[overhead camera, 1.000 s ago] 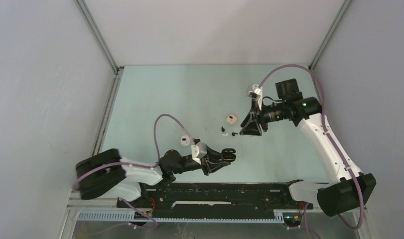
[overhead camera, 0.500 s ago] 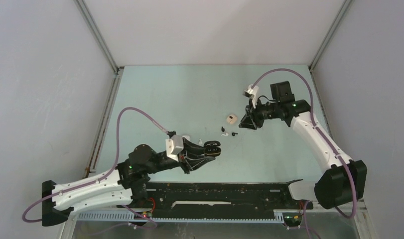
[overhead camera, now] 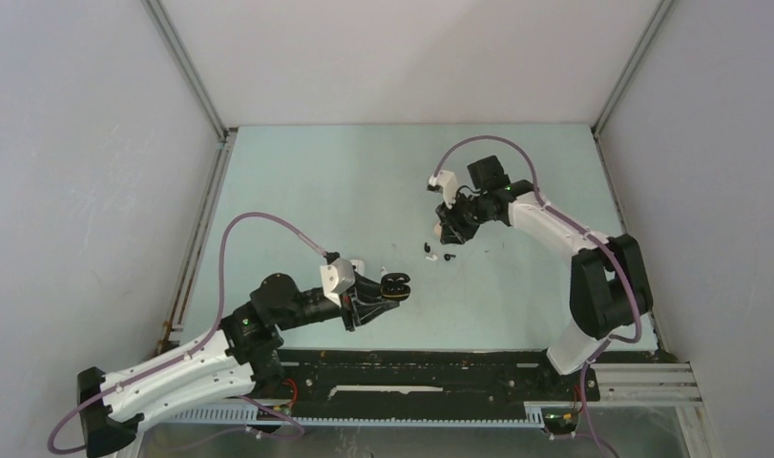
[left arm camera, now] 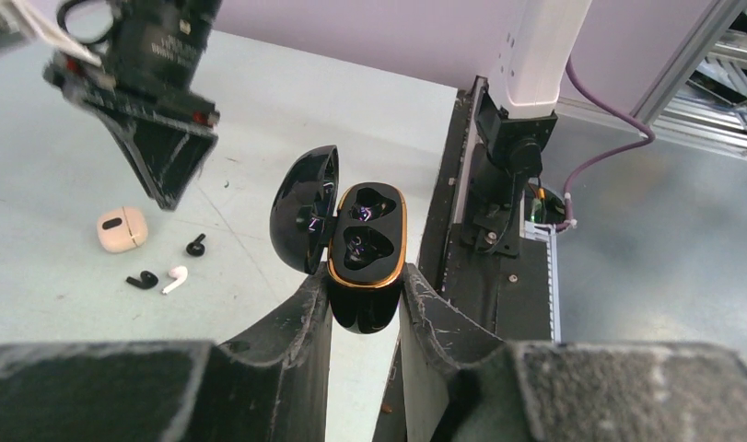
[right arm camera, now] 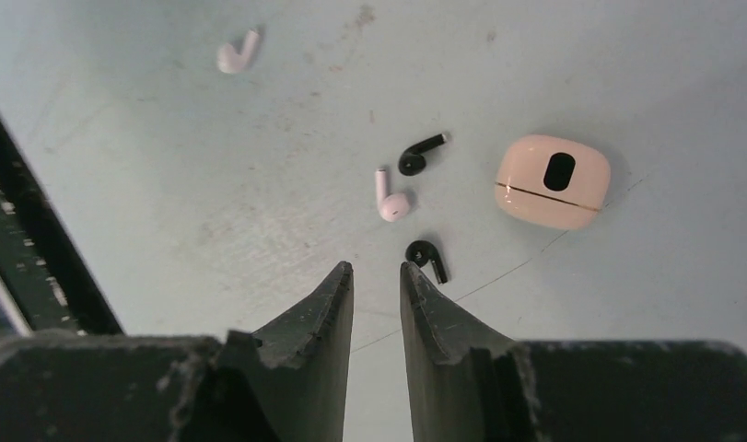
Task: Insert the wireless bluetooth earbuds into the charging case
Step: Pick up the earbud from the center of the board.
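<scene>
Lying loose on the surface (right arm camera: pixel 167 184), a black earbud (right arm camera: pixel 426 259), a second black earbud (right arm camera: pixel 419 157) and a white earbud (right arm camera: pixel 388 196) cluster just beside a shut beige case (right arm camera: pixel 553 181); a far white earbud (right arm camera: pixel 236 53) sits well apart. The black charging case (left arm camera: pixel 365 253) (lid swung open, both gold-rimmed wells empty) is clamped between the left fingers (left arm camera: pixel 296 322). The right fingers (right arm camera: pixel 328 304) hang over the cluster, narrowly apart, holding nothing.

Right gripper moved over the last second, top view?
Yes. The right gripper has shifted left across the table: it was off to the right of the loose earbuds, which stayed put, and now sits just beyond them.
</scene>
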Robot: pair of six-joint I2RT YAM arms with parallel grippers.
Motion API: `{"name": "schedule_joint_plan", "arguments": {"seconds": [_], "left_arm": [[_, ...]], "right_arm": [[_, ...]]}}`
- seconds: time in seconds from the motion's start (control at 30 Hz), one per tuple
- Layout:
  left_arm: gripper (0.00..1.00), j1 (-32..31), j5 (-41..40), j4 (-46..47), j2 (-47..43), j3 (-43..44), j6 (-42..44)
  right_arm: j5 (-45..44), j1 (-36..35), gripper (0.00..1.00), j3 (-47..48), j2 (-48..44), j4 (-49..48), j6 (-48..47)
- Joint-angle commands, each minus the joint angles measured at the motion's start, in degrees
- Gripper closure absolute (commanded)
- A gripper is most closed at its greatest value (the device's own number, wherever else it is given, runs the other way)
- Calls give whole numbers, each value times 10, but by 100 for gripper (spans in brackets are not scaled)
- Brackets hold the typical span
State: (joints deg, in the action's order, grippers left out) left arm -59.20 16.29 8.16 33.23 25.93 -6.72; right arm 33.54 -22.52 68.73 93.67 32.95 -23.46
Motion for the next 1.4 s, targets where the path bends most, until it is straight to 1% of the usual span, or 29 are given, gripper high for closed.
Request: {"name": "schedule_joint_plan", "arguments": {"seconds": [0.0, 0.2, 0.33, 0.47, 0.63, 0.8, 1.37], "left_arm": [[100, 22, 36, 39, -10, 5, -25], [100, 31, 44, 42, 9, 9, -32], [100, 42, 58, 50, 22, 11, -40], [100, 48, 64, 55, 26, 11, -45], [100, 49, 64, 53, 29, 12, -46], [100, 49, 64, 51, 27, 12, -45], [100, 50, 65, 44, 32, 17, -45]], "right_arm": [[-72, -6, 72, 23, 43, -30, -39], [-88, -14, 69, 23, 80, 0, -111], [-93, -24, 63, 23, 88, 5, -133], [-126, -52, 59, 23, 93, 7, -150], [-176, -83, 59, 23, 104, 6, -161], [-210, -94, 59, 23, 114, 3, -165], [-218, -94, 63, 24, 138, 7, -170]]}}
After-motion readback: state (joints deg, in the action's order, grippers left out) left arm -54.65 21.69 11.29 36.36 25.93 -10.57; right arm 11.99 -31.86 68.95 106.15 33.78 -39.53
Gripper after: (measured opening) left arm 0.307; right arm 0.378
